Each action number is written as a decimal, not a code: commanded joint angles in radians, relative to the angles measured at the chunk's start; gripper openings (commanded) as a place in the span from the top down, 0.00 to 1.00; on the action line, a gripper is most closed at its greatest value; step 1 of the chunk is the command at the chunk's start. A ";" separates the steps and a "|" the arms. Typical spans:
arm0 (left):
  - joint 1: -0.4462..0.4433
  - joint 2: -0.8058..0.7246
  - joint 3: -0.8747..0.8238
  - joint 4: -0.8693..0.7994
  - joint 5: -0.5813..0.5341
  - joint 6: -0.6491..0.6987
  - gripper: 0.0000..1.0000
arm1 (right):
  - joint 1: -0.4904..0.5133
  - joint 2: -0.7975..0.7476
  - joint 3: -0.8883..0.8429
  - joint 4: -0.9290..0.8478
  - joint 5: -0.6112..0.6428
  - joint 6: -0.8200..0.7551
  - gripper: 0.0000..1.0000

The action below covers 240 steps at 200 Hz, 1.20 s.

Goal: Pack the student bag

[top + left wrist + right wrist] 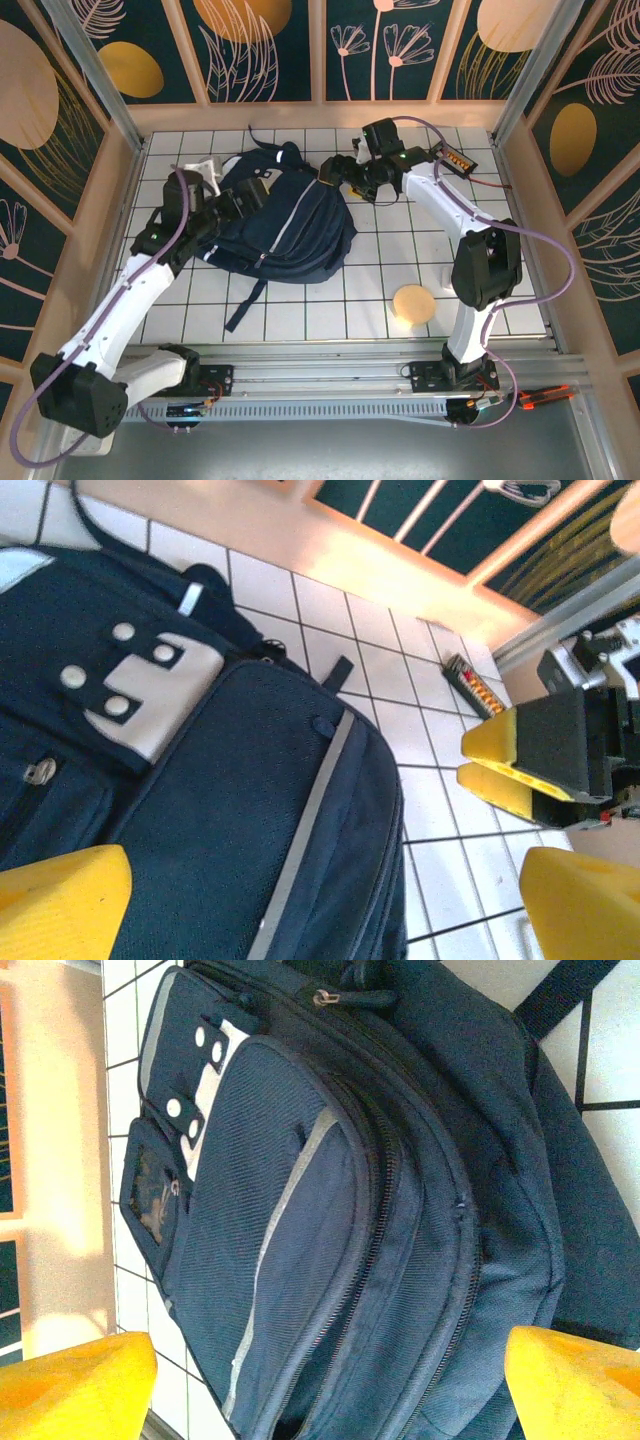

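Observation:
The student bag (290,228) is a large dark navy backpack lying flat on the white tiled table, left of centre. Its white-grey patch (150,695) and a pale stripe (310,820) face up. My left gripper (237,203) hovers open over the bag's left part, its yellow fingers (60,905) spread wide with only fabric below them. My right gripper (338,176) stands open at the bag's far right edge, nothing between its fingers (75,1385). In the right wrist view a zip on the student bag (400,1210) gapes slightly near the bottom edge (295,1422). The right gripper's (505,765) yellow fingers appear in the left wrist view too.
A tan round disc (412,303) lies on the tiles near the right arm's base. A small dark box with orange pieces (455,158) sits at the back right, also seen as a box (470,685) in the left wrist view. A pale bracket sits on the left arm's wrist. Wooden walls surround the table.

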State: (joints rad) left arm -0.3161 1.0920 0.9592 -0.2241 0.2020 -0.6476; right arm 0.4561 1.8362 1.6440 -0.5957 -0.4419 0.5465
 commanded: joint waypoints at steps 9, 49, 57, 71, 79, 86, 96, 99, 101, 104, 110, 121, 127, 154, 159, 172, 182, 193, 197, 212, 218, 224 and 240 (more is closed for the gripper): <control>0.036 -0.064 -0.156 0.056 0.059 -0.270 0.01 | 0.001 0.028 0.056 -0.051 0.005 -0.025 0.10; 0.122 -0.144 -0.404 0.262 0.204 -0.543 0.02 | 0.028 0.032 0.079 -0.044 0.008 -0.010 0.10; 0.138 -0.145 -0.436 0.293 0.229 -0.558 0.01 | 0.037 0.030 0.076 -0.044 0.013 -0.008 0.10; 0.152 -0.133 -0.465 0.302 0.245 -0.555 0.05 | 0.051 0.028 0.065 -0.042 0.023 -0.004 0.10; 0.158 -0.121 -0.468 0.300 0.254 -0.547 0.07 | 0.058 0.025 0.055 -0.041 0.025 0.001 0.11; 0.159 -0.111 -0.468 0.301 0.259 -0.535 0.08 | 0.066 0.026 0.047 -0.041 0.029 0.003 0.12; 0.160 -0.093 -0.460 0.299 0.261 -0.515 0.09 | 0.075 0.026 0.036 -0.041 0.035 0.005 0.14; 0.160 -0.088 -0.457 0.297 0.261 -0.510 0.09 | 0.078 0.026 0.035 -0.041 0.037 0.004 0.16; 0.162 -0.086 -0.455 0.296 0.260 -0.506 0.10 | 0.079 0.028 0.032 -0.041 0.037 0.003 0.17; 0.161 -0.080 -0.453 0.295 0.261 -0.500 0.10 | 0.081 0.030 0.032 -0.043 0.039 0.005 0.18; 0.162 -0.067 -0.444 0.291 0.260 -0.486 0.11 | 0.085 0.035 0.033 -0.049 0.042 0.006 0.20; 0.163 -0.044 -0.424 0.273 0.255 -0.457 0.12 | 0.085 0.044 0.034 -0.056 0.040 0.007 0.22; 0.163 -0.031 -0.415 0.263 0.255 -0.441 0.12 | 0.085 0.049 0.035 -0.059 0.041 0.007 0.22; 0.165 0.009 -0.388 0.242 0.251 -0.401 0.14 | 0.119 0.057 0.040 -0.057 0.051 0.011 0.23; 0.166 0.016 -0.387 0.246 0.255 -0.398 0.15 | 0.120 0.058 0.040 -0.056 0.051 0.013 0.23; 0.167 0.033 -0.383 0.257 0.260 -0.393 0.17 | 0.124 0.063 0.042 -0.055 0.048 0.016 0.24; 0.168 0.046 -0.375 0.259 0.262 -0.389 0.18 | 0.128 0.065 0.043 -0.055 0.048 0.018 0.25; 0.169 0.061 -0.365 0.252 0.257 -0.377 0.18 | 0.129 0.067 0.043 -0.055 0.050 0.018 0.25; 0.168 0.066 -0.359 0.247 0.254 -0.371 0.19 | 0.128 0.067 0.043 -0.055 0.051 0.018 0.25; 0.169 0.088 -0.345 0.230 0.245 -0.348 0.19 | 0.130 0.070 0.042 -0.057 0.051 0.020 0.26; 0.169 0.096 -0.339 0.227 0.241 -0.337 0.19 | 0.130 0.072 0.042 -0.055 0.051 0.019 0.27; 0.171 0.106 -0.333 0.224 0.238 -0.329 0.19 | 0.130 0.071 0.042 -0.056 0.051 0.020 0.27; 0.170 0.133 -0.315 0.219 0.235 -0.306 0.20 | 0.130 0.074 0.042 -0.055 0.051 0.021 0.28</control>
State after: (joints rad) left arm -0.1551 1.1942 0.5995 0.0132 0.4381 -1.0149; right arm 0.5789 1.8977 1.6863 -0.6365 -0.4084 0.5591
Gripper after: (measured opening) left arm 0.807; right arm 0.726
